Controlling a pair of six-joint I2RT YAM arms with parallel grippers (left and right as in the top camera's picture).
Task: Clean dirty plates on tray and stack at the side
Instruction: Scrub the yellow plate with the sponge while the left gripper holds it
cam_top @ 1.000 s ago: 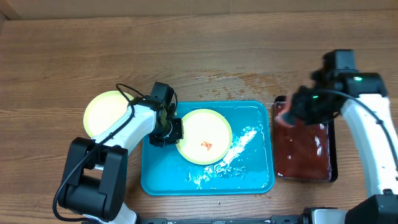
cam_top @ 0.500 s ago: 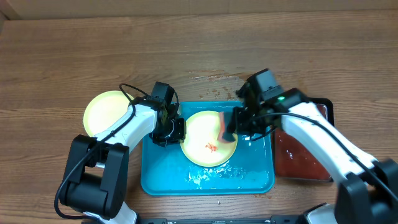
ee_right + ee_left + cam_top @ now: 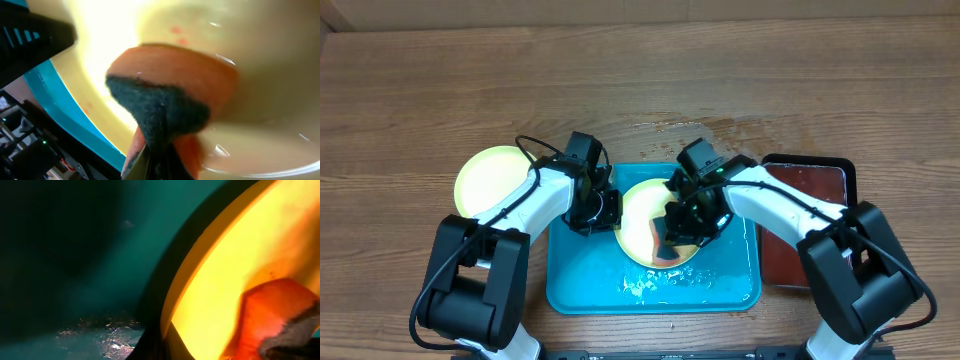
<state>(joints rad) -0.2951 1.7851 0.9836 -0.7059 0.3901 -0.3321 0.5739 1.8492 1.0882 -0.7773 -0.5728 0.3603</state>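
Scrubbing is the step in hand, as far as I can judge. On the turquoise tray [image 3: 582, 278] lies one dirty plate [image 3: 638, 205], pale yellow-green, near the tray's middle. The left gripper [image 3: 603, 210] stands at the left rim of this plate with its jaws closed; from the wrist view, where the rim runs very near to the camera, it seems to pinch that rim and steady the plate. The right gripper [image 3: 672, 232] is closed tightly on a sponge [image 3: 175, 75], orange with a dark rough layer, and presses it onto the inside of the plate. Small red spots [image 3: 176, 31] show on the plate above the sponge, so this plate is not yet clean. A second plate [image 3: 490, 180] of the same colour rests on the table [image 3: 420, 80] just left of the tray, and it looks clean from above. A dark red tray [image 3: 810, 240] stands to the right. I think the next move calls for wiping the sponge across the remaining spots while the left side holds firm, and only then lifting the plate over to the second one.
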